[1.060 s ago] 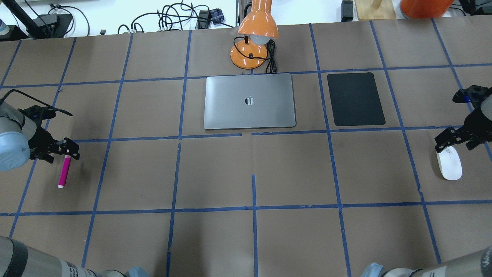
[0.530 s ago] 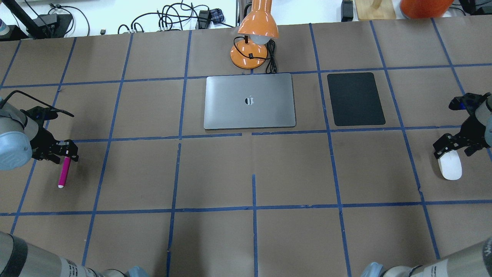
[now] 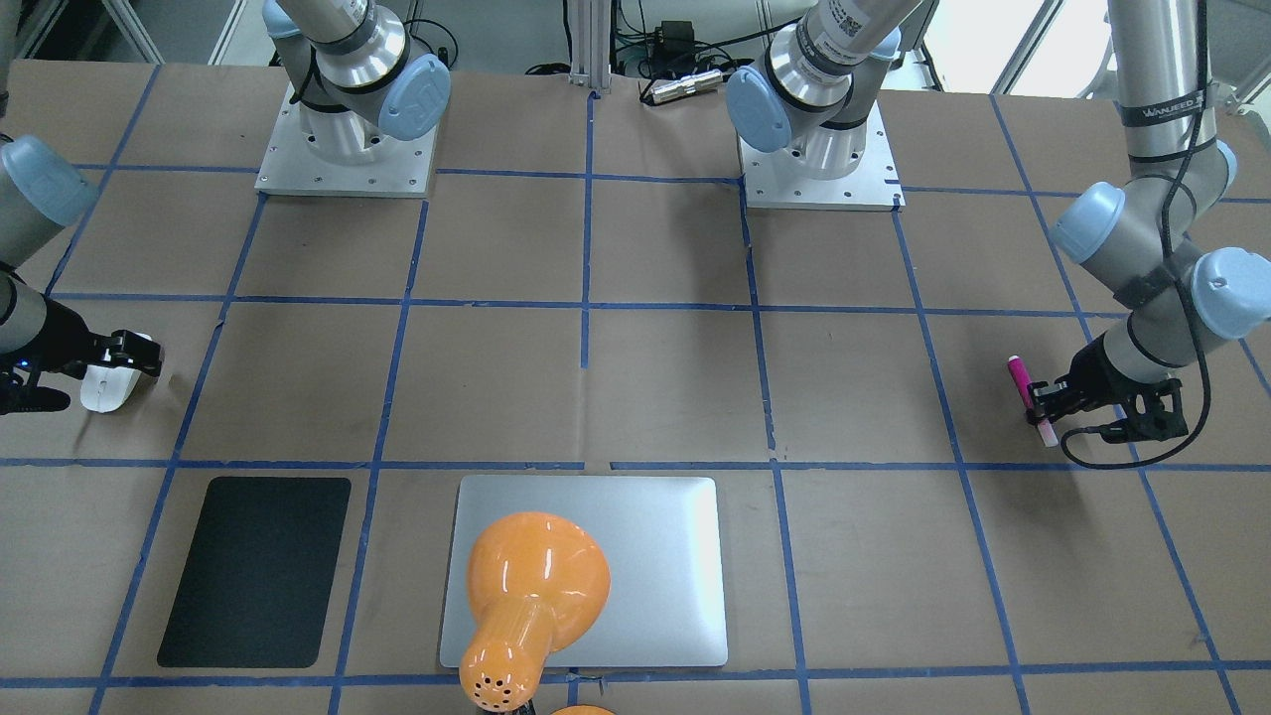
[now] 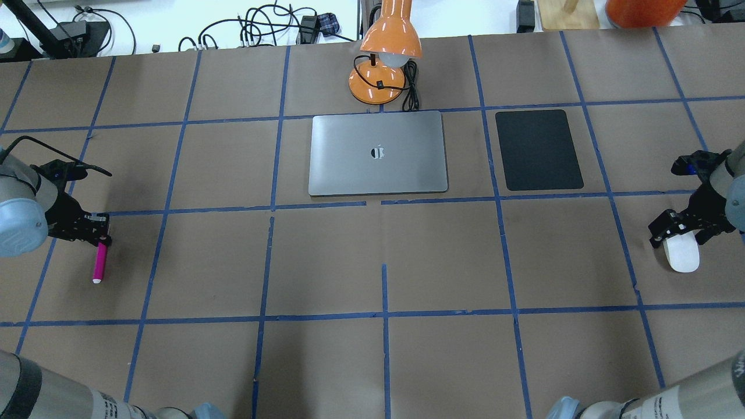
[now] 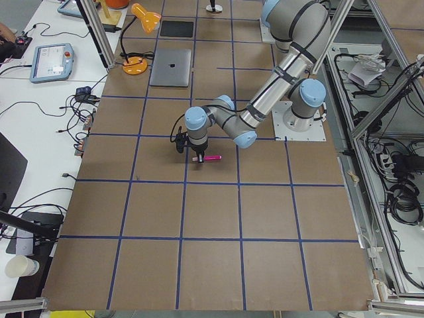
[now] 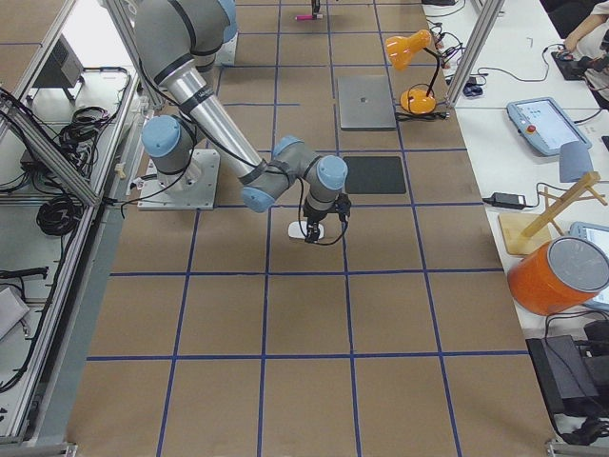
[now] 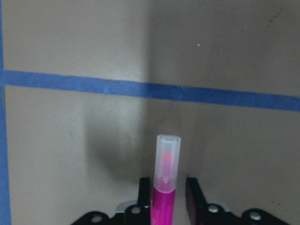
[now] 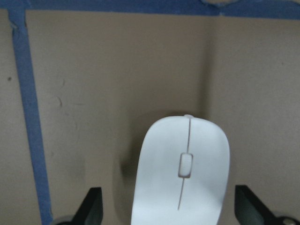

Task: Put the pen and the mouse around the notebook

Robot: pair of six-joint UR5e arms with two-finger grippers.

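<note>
**Front-facing view.** The flat silver-grey metallic notebook (image 3: 655, 556) lies at 6 o'clock, partly under the orange desk lamp (image 3: 536, 576). The slim magenta-pink pen (image 3: 1020, 382) lies on the brown papered table (image 3: 675, 387) at 2 o'clock from the notebook. The left gripper (image 3: 1041, 405) is down over it. The small white oval mouse (image 3: 102, 392) lies at 10 o'clock, under the right gripper (image 3: 124, 359). Both items are well apart from the notebook.

**Overhead view.** The directions mirror here: pen (image 4: 100, 265) at 8 o'clock, mouse (image 4: 682, 256) at 4 o'clock. A matte black rectangular pad (image 4: 538, 149) lies at 3 o'clock.

**Left wrist view.** The pen's pale cap points to 12 o'clock. One finger (image 7: 145, 187) touches the barrel. The other stands just clear, so the grip is not yet clamped.

**Right wrist view.** The fingers (image 8: 93, 206) are spread wide, straddling the mouse without contact.

**Procedure (judgement).** The step in hand is the grasp.
- Pen: the grip sits near the cap end, so the long free end may droop. Close slowly so that the round barrel centres and does not roll out.
- Mouse: the shell is smooth and curved. Seat the pads low on its flanks before squeezing, or it may squirt out.
- Lift both items clear before travel, then set each down beside the notebook, not on it.
</note>
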